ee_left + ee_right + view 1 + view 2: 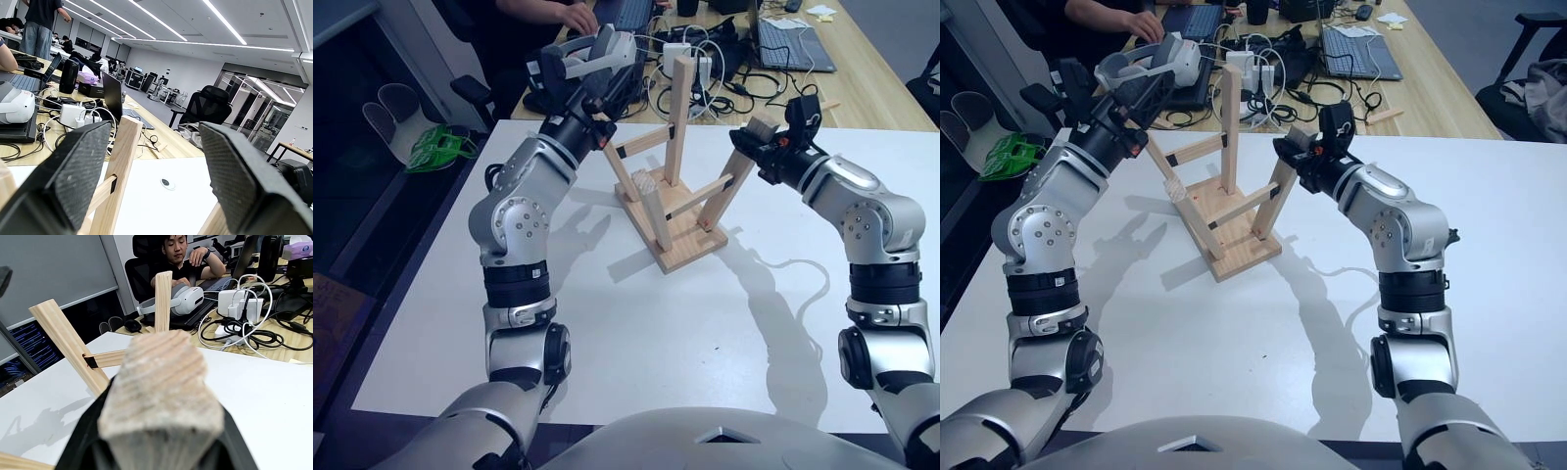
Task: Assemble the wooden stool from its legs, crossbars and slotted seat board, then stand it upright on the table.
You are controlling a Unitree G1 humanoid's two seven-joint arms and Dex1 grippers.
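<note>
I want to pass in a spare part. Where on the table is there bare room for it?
Bare table lies in front of the seat board, towards the robot, and right of the right gripper, which clamps a leg. It is crowded around the stool by the left gripper and on the cabled desk behind.

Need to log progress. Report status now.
Left gripper open, by left leg. Right gripper shut on right leg. Stool upside down, seat on table. Cables behind, apart.
</note>
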